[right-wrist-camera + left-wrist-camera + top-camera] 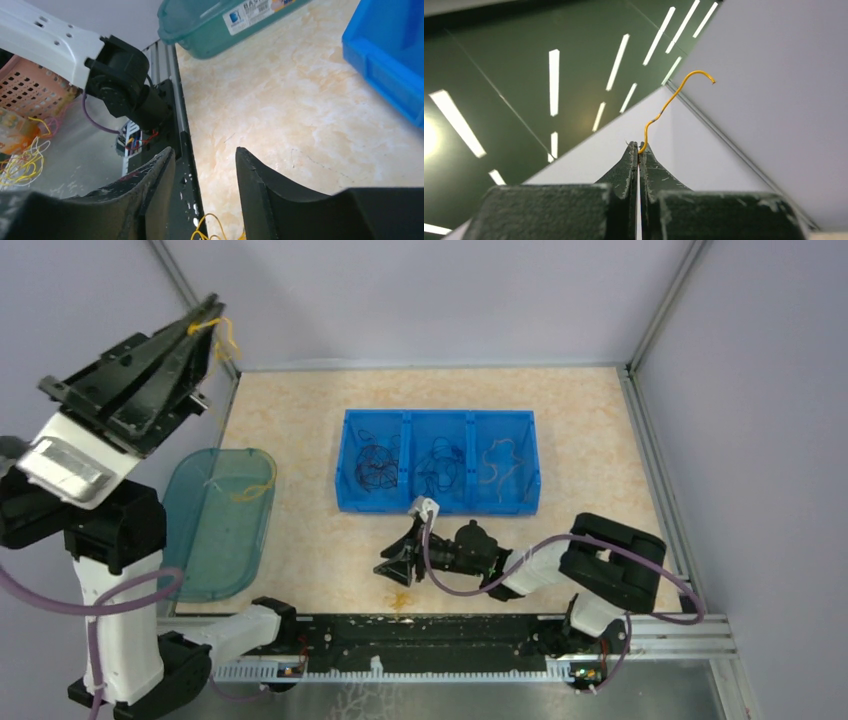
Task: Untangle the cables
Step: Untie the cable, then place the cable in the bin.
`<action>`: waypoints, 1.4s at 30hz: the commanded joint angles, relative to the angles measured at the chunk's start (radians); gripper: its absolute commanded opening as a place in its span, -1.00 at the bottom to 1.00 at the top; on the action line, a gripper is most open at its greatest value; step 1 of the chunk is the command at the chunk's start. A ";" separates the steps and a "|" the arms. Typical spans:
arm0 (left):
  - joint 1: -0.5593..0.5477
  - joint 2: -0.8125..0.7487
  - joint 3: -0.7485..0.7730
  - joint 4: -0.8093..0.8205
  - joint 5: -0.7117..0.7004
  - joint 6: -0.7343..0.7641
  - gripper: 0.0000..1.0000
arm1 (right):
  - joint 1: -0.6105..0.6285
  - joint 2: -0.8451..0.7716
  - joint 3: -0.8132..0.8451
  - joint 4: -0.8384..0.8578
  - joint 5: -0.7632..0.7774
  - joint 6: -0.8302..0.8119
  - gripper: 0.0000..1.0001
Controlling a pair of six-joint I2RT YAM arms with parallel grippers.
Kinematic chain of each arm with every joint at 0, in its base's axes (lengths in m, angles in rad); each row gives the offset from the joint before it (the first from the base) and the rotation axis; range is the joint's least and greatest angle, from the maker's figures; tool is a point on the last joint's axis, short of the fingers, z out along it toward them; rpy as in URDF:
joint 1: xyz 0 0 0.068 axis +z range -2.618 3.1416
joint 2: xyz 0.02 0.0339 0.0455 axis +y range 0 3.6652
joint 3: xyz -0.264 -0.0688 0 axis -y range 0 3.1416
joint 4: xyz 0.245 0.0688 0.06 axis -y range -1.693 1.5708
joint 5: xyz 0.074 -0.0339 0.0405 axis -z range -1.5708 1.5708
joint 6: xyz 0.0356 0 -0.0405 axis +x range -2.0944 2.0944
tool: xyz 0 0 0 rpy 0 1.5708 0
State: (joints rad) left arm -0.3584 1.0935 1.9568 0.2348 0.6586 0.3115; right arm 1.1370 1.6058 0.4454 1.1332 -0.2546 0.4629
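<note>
We see the left gripper (207,322) raised high above the far-left corner of the bench (300,430), its jaws pressed together on one yellow cable (670,101). In the left wrist view this cable rises from between the tips, bends partway up and ends in a small hook. From above it droops in a loose curl just off the fingertips.

The right gripper (205,152) lies low over the near middle of the bench, just in front of the blue bin (438,502) and pointing toward the left arm's side. Its jaws stand apart, and the bench top shows through the gap. A short yellow strand (403,600) rests on the bench just beside this gripper, toward the near edge. The right wrist view catches it at the bottom of the picture, below the gap between the fingers.

Most of the cables sit in the bin's three compartments. There are dark cables (378,465) in black and blue on the left and more of the same in the middle, with pale orange cables (498,460) on the right. We cannot tell how tightly any of them are knotted together.

Left of the bin and well apart from it lies a green tray (200,540). The lower part of the left gripper's yellow cable hangs near its far right side.
</note>
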 commanded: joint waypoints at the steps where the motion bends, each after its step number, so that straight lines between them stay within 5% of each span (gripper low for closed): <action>1: -0.003 -0.032 -0.136 -0.062 0.099 -0.061 -1.00 | 0.002 -0.173 -0.014 -0.005 0.069 -0.062 0.06; 11: -0.003 -0.060 -0.436 -0.084 0.150 -0.241 -1.00 | -0.136 -0.654 -0.030 -0.429 0.348 -0.146 0.21; 17: -0.005 -0.004 -0.470 -0.074 0.171 -0.304 -1.00 | -0.170 -0.794 0.027 -0.551 0.324 -0.216 0.28; 27: -0.011 0.009 -0.510 -0.095 0.208 -0.380 -1.00 | -0.178 -0.525 0.383 -0.535 0.007 -0.295 0.32; 34: -0.013 -0.029 -0.544 -0.109 0.235 -0.401 -1.00 | -0.178 -0.321 0.573 -0.442 -0.184 -0.196 0.33; 42: -0.012 -0.054 -0.570 -0.108 0.246 -0.395 -1.00 | -0.178 -0.216 0.614 -0.432 -0.314 -0.097 0.07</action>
State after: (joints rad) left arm -0.3649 1.0580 1.3975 0.1238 0.8803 -0.0681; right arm 0.9653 1.3777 1.0058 0.6571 -0.4782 0.3134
